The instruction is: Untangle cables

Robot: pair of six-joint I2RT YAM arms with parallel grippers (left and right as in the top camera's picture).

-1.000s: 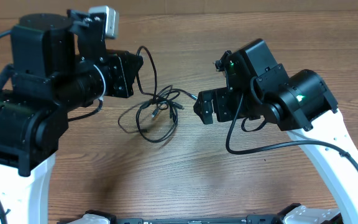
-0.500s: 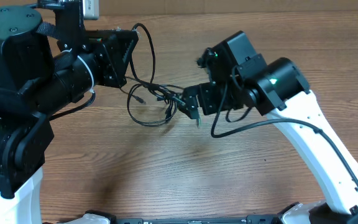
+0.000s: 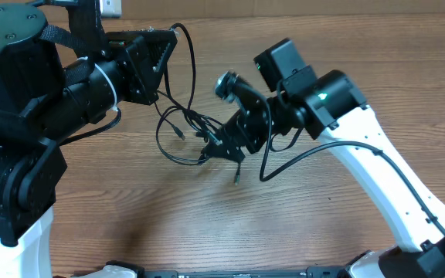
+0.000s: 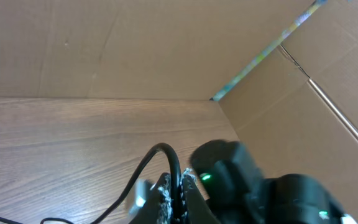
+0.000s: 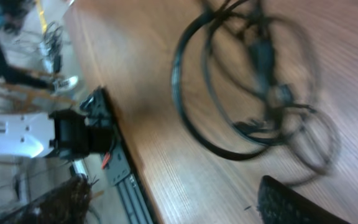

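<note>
The cables [image 3: 178, 135] are thin black cords tangled in loops hanging above the wooden table, between the two arms. One strand rises from the tangle to my left gripper [image 3: 166, 40], which is held high at the back left. In the left wrist view that gripper [image 4: 179, 198] is shut on the black cord [image 4: 161, 154]. My right gripper [image 3: 221, 148] tilts down at the tangle's right edge, jaws spread. A small plug [image 3: 236, 179] hangs just below it. The right wrist view shows blurred cable loops [image 5: 253, 74] and two dark fingers [image 5: 291, 205], with nothing against them.
Cardboard walls [image 4: 291, 93] stand behind the table. The table's front edge with a metal rail [image 5: 114, 168] shows in the right wrist view. A thick black wire [image 3: 284, 166] hangs from the right arm beside the tangle.
The right gripper has swung left and down onto the tangle's right side. The left arm has lifted its strand up and back, and the loops have shifted and stretched.
</note>
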